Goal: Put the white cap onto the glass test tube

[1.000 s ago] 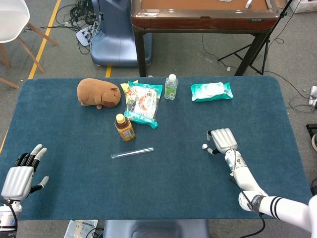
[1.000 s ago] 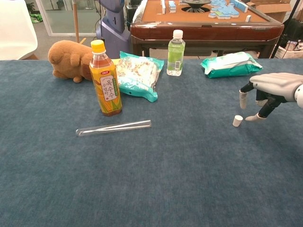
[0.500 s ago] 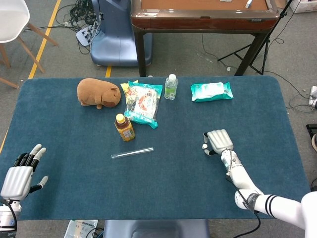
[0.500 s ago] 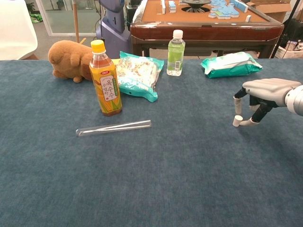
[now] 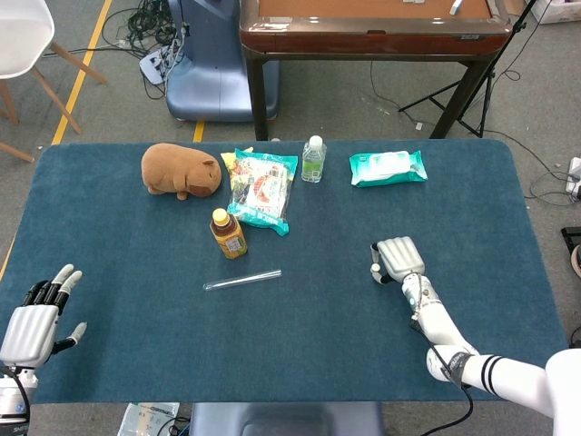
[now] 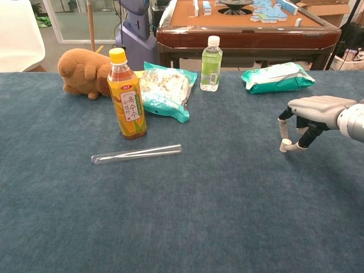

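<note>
Left hand (image 5: 32, 320) is held at the tabletop's (image 5: 136, 300) front-left corner with fingers spread and nothing in them, the glass test tube (image 6: 136, 153) is laid flat mid-table, and the white cap (image 6: 285, 145) is pinched by the right hand (image 6: 316, 112) toward the right edge.

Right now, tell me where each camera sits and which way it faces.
Head view: high above the near edge, looking steeply down on the table; shows the left hand and the right hand with its forearm.
Chest view: low at the near edge, looking slantwise down across the table toward the room; shows only the right hand.
Shared: test tube, white cap, right hand.
</note>
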You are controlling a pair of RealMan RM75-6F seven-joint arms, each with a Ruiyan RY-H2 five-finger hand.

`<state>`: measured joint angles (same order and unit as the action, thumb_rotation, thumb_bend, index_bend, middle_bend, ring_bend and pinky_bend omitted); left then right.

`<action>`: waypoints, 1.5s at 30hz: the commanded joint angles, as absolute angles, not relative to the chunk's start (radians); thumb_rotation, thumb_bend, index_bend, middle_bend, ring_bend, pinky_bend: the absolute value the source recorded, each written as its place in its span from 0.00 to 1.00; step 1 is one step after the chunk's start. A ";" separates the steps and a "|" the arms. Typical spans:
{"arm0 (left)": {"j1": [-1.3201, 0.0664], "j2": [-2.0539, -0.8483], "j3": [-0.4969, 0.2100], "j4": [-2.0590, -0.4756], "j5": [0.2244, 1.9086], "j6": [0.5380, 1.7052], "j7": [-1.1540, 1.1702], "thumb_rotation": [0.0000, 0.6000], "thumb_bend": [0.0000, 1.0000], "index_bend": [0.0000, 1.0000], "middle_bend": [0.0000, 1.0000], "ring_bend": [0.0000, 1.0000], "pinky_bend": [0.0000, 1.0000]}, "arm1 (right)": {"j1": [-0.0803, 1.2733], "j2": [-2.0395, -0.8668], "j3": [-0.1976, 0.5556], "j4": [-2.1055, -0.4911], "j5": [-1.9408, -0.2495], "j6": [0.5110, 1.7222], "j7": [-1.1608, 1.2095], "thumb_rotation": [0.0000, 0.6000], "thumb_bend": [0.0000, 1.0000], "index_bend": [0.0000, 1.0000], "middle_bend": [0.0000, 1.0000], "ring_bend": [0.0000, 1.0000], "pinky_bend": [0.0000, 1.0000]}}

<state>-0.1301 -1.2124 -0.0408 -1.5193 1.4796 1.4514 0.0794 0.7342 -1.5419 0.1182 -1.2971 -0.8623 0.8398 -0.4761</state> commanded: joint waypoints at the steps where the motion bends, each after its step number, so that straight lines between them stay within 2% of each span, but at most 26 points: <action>1: -0.129 -1.213 -0.041 -1.518 1.479 1.452 0.078 1.00 0.25 0.11 0.07 0.15 0.10 | 0.736 -1.544 0.118 -1.295 -0.861 0.839 -0.478 1.00 0.26 0.50 1.00 1.00 1.00; 27: -0.126 -1.216 -0.041 -1.509 1.471 1.446 0.073 1.00 0.25 0.11 0.07 0.15 0.10 | 0.751 -1.544 0.114 -1.300 -0.829 0.829 -0.495 1.00 0.29 0.53 1.00 1.00 1.00; 33: -0.127 -1.216 -0.044 -1.505 1.469 1.445 0.071 1.00 0.25 0.11 0.07 0.15 0.10 | 0.752 -1.540 0.119 -1.304 -0.832 0.831 -0.485 1.00 0.34 0.56 1.00 1.00 1.00; 37: -0.135 -1.209 -0.046 -1.505 1.475 1.437 0.069 1.00 0.25 0.11 0.07 0.15 0.11 | 0.745 -1.509 0.128 -1.345 -0.840 0.844 -0.466 1.00 0.35 0.57 1.00 1.00 1.00; 41: -0.163 -1.191 -0.050 -1.507 1.495 1.409 0.031 1.00 0.25 0.11 0.10 0.17 0.14 | 0.730 -1.430 0.146 -1.446 -0.870 0.878 -0.438 1.00 0.35 0.58 1.00 1.00 1.00; 45: -0.206 -1.165 -0.059 -1.507 1.532 1.378 0.018 1.00 0.25 0.18 0.17 0.23 0.17 | 0.708 -1.315 0.168 -1.583 -0.905 0.929 -0.417 1.00 0.35 0.58 1.00 1.00 1.00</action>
